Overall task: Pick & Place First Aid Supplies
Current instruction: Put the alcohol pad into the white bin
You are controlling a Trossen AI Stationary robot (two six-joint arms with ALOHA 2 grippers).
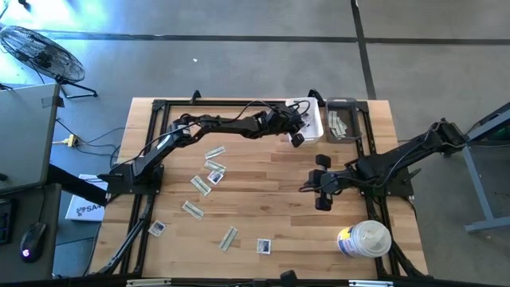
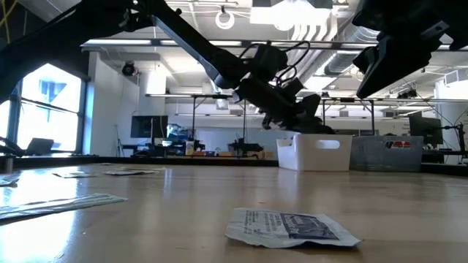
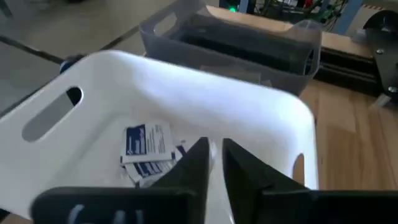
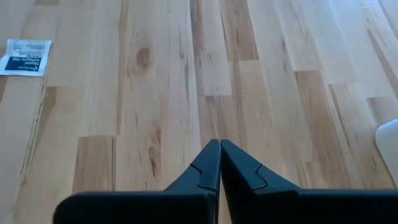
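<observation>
Only the left wrist view shows the left claw point(image 3: 215, 163) slightly apart over square packets point(image 3: 147, 146) in the white bin point(image 3: 261, 112).

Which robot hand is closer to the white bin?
The left. The left gripper hangs right over the white bin, above square packets inside. The right gripper waits apart, over bare table nearer the middle.

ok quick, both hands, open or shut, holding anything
Left hand: over the white bin, slightly open, holding nothing.
Right hand: shut, empty, above bare table.
</observation>
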